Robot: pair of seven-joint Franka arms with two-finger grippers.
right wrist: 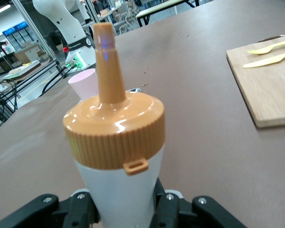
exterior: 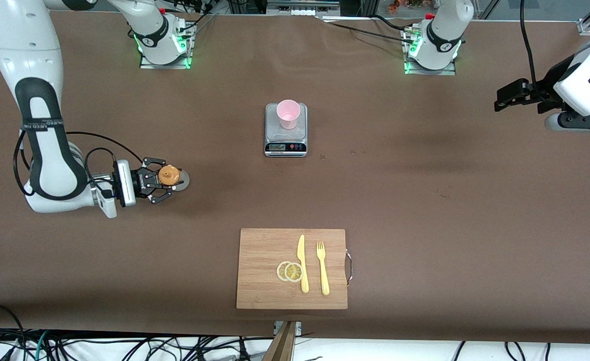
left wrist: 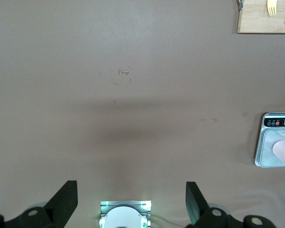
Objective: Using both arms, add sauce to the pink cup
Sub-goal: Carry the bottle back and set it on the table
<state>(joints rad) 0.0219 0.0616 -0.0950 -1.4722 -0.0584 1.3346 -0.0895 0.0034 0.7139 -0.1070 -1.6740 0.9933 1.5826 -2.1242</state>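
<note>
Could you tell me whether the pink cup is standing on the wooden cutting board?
No, the pink cup stands on the grey kitchen scale, while the cutting board lies nearer the front camera.

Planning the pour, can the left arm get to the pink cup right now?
Probably yes: the open left gripper hangs over bare table at its end, and nothing stands between it and the pink cup on the scale.

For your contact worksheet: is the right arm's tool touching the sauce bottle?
Touching. In the right wrist view the right tool is shut on the sauce bottle, its black fingers pressed against the white body; the front view agrees.
</note>
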